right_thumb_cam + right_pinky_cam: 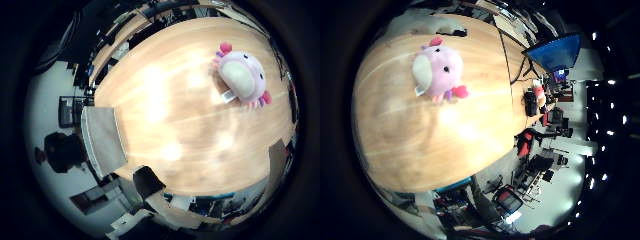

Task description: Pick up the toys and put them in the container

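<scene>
Right little finger side palm view shows a pink plush toy (439,72) lying on the wooden counter (435,145), well out from the palm. It has a pale cream belly, small dark eyes, brighter pink frills at its head and tail, and a white tag beside its belly. The toy lies alone on bare wood, apart from everything else on the counter. In the thumb side view a grey fabric container (102,140) sits at the counter's edge, well apart from the toy, with a broad stretch of light wood between them. A blue monitor (555,50) stands at the far end of the counter, with dark clutter near it. Office chairs (527,142) with red and black parts stand on the floor beyond the counter's edge. No part of the hand shows in either view, so I cannot tell whether it is released or clenched.
</scene>
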### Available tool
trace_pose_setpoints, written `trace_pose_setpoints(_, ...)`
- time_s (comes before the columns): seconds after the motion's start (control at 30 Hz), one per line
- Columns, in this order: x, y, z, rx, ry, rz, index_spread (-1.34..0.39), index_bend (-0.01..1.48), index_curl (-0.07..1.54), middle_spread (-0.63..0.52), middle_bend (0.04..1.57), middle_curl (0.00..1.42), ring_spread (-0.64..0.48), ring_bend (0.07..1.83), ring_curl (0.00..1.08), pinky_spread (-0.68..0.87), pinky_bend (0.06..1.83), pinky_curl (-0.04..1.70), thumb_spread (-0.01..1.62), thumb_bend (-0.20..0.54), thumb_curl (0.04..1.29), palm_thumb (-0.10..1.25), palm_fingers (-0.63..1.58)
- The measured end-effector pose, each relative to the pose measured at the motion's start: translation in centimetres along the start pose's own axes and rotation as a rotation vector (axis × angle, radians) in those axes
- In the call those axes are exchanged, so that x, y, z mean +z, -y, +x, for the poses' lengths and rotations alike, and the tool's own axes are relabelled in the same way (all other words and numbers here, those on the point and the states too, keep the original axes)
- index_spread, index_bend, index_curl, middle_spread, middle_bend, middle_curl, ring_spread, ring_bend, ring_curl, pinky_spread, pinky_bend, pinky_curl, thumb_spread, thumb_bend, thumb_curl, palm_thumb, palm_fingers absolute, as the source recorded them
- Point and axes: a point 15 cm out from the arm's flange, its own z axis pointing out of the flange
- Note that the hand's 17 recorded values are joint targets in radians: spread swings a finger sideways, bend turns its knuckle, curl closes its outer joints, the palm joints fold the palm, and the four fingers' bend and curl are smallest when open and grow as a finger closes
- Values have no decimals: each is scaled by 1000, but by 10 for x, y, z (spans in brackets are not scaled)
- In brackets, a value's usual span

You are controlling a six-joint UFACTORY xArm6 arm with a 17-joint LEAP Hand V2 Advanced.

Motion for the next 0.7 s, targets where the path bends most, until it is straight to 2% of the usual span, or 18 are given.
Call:
trace_pose_setpoints(0.27, 31, 43, 31, 42, 0, -15, -437, 144, 238, -24, 258, 364, 154, 551, 258, 504, 857, 259, 925, -30, 286, 92, 150)
trace_pose_setpoints(0.7, 95, 54, 90, 104, 3, -45, -438, 150, 246, -30, 275, 365, 140, 576, 255, 492, 866, 243, 919, -30, 286, 96, 137)
